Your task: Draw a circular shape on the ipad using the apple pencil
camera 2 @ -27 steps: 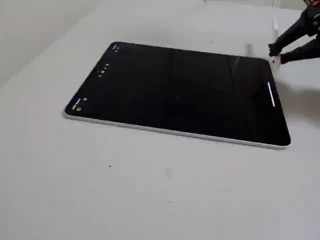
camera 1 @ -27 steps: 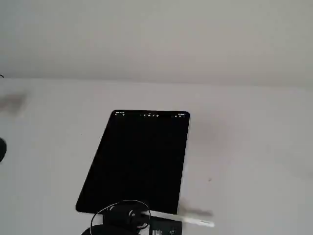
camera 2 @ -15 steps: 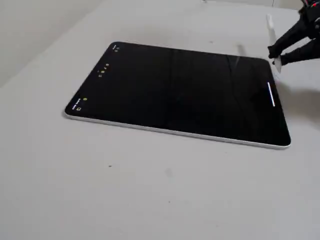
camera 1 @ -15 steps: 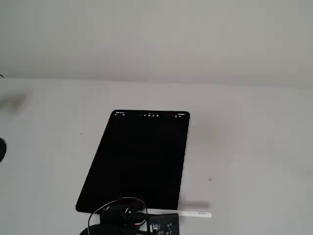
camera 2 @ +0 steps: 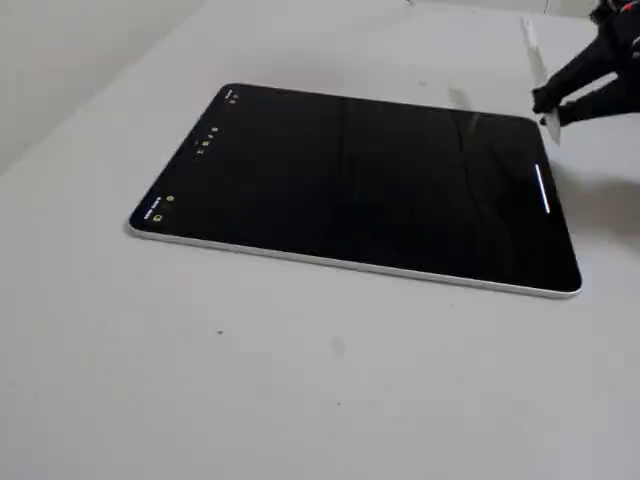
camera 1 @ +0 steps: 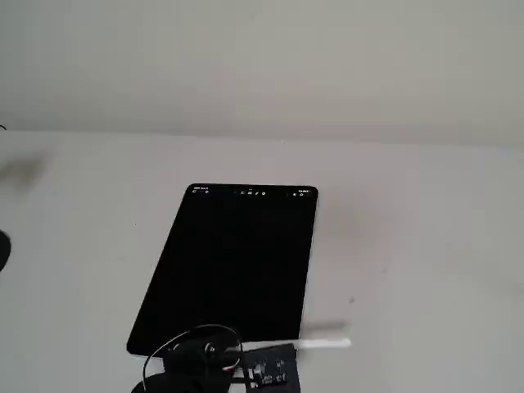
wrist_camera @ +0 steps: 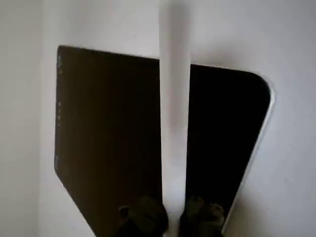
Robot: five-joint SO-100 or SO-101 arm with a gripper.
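Observation:
The ipad [camera 1: 237,270] lies flat on the white table, its black screen showing only tiny toolbar icons [camera 2: 205,140] on one short side and a thin white bar [camera 2: 543,190] on the other. No circular shape shows on it. My gripper [camera 2: 548,103] hangs by the short edge nearest the arm, shut on the apple pencil [camera 2: 533,50]. The wrist view has the white apple pencil [wrist_camera: 174,113] running up from between my fingers [wrist_camera: 145,217] across the ipad [wrist_camera: 108,133]. In a fixed view the apple pencil [camera 1: 325,343] sticks out to the right of my gripper [camera 1: 286,352], off the table.
A black cable [camera 1: 192,337] loops over the arm at the bottom of a fixed view. A dark object [camera 1: 2,250] sits at that view's left edge. A pale wall rises behind the table, and bare white tabletop surrounds the tablet.
The gripper has risen with the pencil and moved slightly toward the tablet's near edge. The pencil now stands higher above the table. The tablet has not moved.

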